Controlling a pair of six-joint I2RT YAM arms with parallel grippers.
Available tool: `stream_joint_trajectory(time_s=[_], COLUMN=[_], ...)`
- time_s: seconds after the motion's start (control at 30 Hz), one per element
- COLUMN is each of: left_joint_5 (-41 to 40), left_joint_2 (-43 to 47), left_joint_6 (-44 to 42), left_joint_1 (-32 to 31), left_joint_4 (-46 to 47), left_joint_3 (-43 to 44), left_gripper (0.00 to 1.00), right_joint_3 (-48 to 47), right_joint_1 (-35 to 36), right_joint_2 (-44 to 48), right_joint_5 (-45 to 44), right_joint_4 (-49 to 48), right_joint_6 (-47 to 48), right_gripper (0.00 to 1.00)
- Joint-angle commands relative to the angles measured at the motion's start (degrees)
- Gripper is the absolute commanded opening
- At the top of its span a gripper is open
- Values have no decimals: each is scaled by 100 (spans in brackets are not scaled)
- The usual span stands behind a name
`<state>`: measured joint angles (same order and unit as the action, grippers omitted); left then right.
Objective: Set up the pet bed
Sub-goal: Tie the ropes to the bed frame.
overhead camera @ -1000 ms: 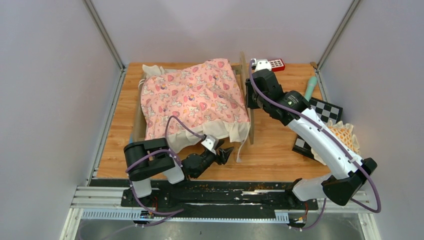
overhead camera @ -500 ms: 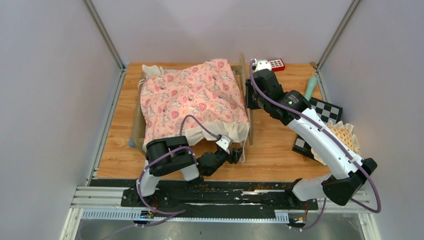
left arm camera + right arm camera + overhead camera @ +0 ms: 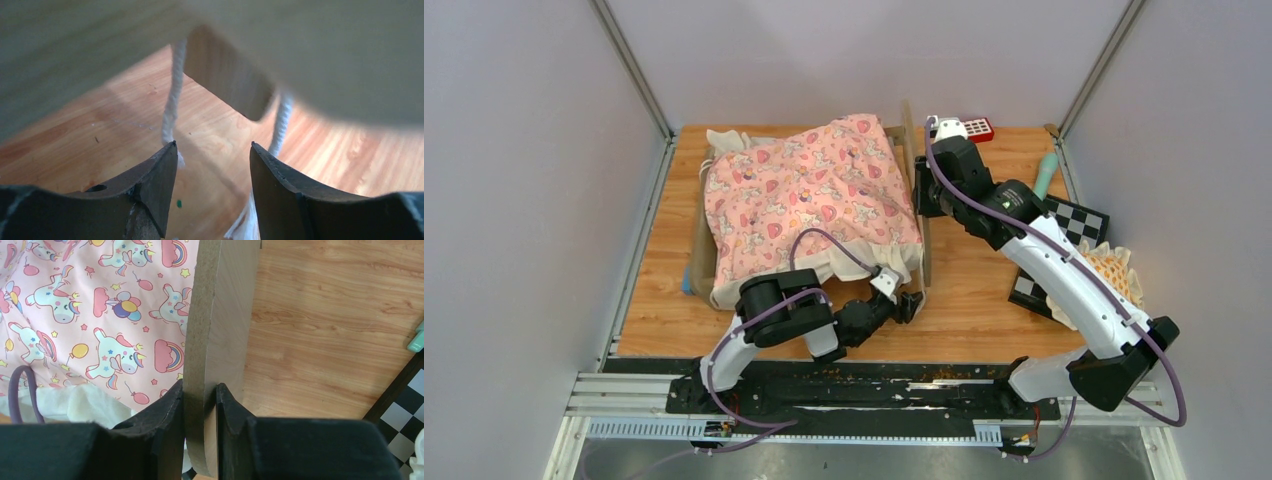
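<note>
While right pincer pinches its headboard, pet bed lies crosswise, headboard rightward, left pincer spread

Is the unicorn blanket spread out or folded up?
Spread out: the pink quilt covers nearly the whole bed frame, ruffled edge hanging over the near end.

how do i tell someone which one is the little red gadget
Find the pet bed under its pink unicorn quilt and follow its wooden headboard to the far end. Right of that end, at the back edge of the table, lies a red slab with a grid of white keys. It is the only solid red item; the mint stick and checkered board lie nearer.
</note>
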<state>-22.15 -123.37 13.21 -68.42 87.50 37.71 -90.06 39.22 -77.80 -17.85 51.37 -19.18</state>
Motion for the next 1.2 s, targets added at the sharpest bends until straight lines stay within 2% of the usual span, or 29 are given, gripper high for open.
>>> stream_joint_trajectory(time_s=[0.0,0.13,0.23,0.27,0.3,0.37,0.4,0.8,1.03,1.17], left_joint_5=[-60,-143,-225,-208,-187,-121,-82,1191,1341,1333], left_joint_2=[-244,-385,-462,-468,-464,-441,-406,687,851,675], left_joint_6=[317,301,292,308,334,386,417,554,579,427], left_joint_1=[357,364,397,407,423,451,453,214,4,0], left_joint_4=[463,461,468,463,461,462,467,443,452,460], left_joint_3=[463,763,888,895,872,813,768,-470,-949,-903], left_gripper=[62,58,45,36,21,2,0,0,0,0], right_joint_3=[-689,-663,-640,-636,-628,-597,-577,-327,116,146], right_joint_1=[146,166,174,174,176,176,173,63,-182,-279], right_joint_2=[549,582,607,616,622,628,629,321,72,-66], right_joint_5=[957,962,967,955,935,888,854,-128,1,313], right_joint_4=[-1200,-1202,-1196,-1199,-1200,-1200,-1212,-1614,-2180,-2202], right_joint_6=[-583,-620,-623,-628,-623,-593,-577,144,377,267], right_gripper=[0,0,0,0,0,0,0,0,0,0])
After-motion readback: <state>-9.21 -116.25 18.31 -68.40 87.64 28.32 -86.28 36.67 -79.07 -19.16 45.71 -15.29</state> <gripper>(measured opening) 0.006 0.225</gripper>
